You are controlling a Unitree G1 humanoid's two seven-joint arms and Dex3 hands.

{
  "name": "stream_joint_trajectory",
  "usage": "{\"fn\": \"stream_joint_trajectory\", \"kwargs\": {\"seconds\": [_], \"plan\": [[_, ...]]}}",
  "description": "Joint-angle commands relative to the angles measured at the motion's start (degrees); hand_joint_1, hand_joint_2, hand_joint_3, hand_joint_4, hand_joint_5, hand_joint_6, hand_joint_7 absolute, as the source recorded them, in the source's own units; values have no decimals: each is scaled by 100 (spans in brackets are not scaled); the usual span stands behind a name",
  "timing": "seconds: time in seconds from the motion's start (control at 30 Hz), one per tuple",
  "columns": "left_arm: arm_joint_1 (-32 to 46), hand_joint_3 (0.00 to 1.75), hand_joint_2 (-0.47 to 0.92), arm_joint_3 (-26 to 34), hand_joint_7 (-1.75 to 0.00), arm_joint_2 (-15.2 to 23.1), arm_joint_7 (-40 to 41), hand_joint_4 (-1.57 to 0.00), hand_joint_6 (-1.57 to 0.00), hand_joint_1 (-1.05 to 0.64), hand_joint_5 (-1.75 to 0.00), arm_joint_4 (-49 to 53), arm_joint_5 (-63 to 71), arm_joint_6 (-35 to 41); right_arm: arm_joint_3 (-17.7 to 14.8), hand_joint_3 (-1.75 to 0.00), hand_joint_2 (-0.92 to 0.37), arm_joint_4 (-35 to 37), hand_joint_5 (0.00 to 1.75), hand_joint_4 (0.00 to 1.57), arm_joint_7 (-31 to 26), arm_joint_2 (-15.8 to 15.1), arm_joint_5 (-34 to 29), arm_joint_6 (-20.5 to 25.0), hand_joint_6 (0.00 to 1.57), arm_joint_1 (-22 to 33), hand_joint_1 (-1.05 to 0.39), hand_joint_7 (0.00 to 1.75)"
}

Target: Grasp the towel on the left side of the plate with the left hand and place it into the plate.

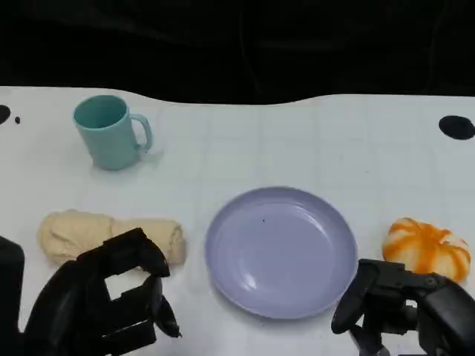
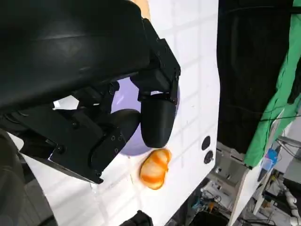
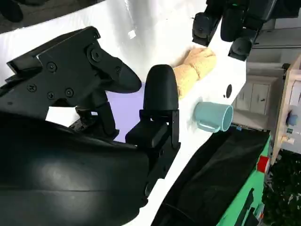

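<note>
While the towel [image 1: 110, 236] lies untouched left of the plate [image 1: 280, 251] in the head view, the left hand [image 1: 111, 297] hovers near it, fingers nearly closed and empty — the right wrist view agrees — so grasp and placing remain.

The white worktop [image 1: 312, 141] carries a rolled beige towel [image 1: 82, 232] at the left, a lilac plate [image 1: 280, 251] in the middle, an orange-and-white pumpkin [image 1: 427, 248] at the right, and a teal mug [image 1: 110, 132] farther back.
</note>
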Motion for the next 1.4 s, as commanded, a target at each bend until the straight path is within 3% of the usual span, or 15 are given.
{"fn": "stream_joint_trajectory", "kwargs": {"seconds": [0.03,0.33,0.43,0.53,0.63,0.77,0.87,1.1,1.4], "plan": [[3,131,55,-1,-167,86,6,-81,-67,-8,-175,17,93,-92,-46,-106,-56,-37,165,77,13,-43,52,-74,71,-16,-12,132],[16,133,53,16,-164,37,30,-79,-68,-7,-175,8,164,-229,-30,-105,-57,-46,165,77,-1,-42,26,-49,71,-16,-13,131],[34,135,51,36,-151,-44,45,-75,-69,-6,-174,8,235,-398,-32,-105,-57,-39,165,77,1,-42,22,-74,71,-14,-12,131],[87,131,48,-15,-129,-101,45,-69,-65,-8,-161,13,451,-794,-27,-105,-57,-22,165,77,1,-30,27,-107,71,-8,-12,131],[175,113,51,-160,-99,-69,-67,-60,-58,-14,-138,83,867,-1441,-12,-105,-58,-17,165,77,-1,-30,20,-112,71,-7,-12,130],[247,58,77,-352,-57,115,-335,-44,-49,-25,-106,392,1601,-2537,5,-104,-58,-40,165,77,-2,-48,-13,-83,71,-8,-13,130],[273,33,89,-441,-40,279,-506,-36,-43,-29,-93,696,2131,-3323,13,-104,-57,-47,166,77,-16,-34,-18,-76,72,-7,-13,131],[229,20,92,-403,-24,449,-650,-16,-29,-34,-79,1227,2790,-4383,67,-105,-57,-32,166,77,-40,-24,-56,-94,71,-24,-13,130],[94,6,92,-431,-13,864,-475,-11,-26,-40,-70,1474,4295,-5061,167,-105,-57,-101,165,77,-121,-2,-106,-54,72,-10,-13,130]]}}
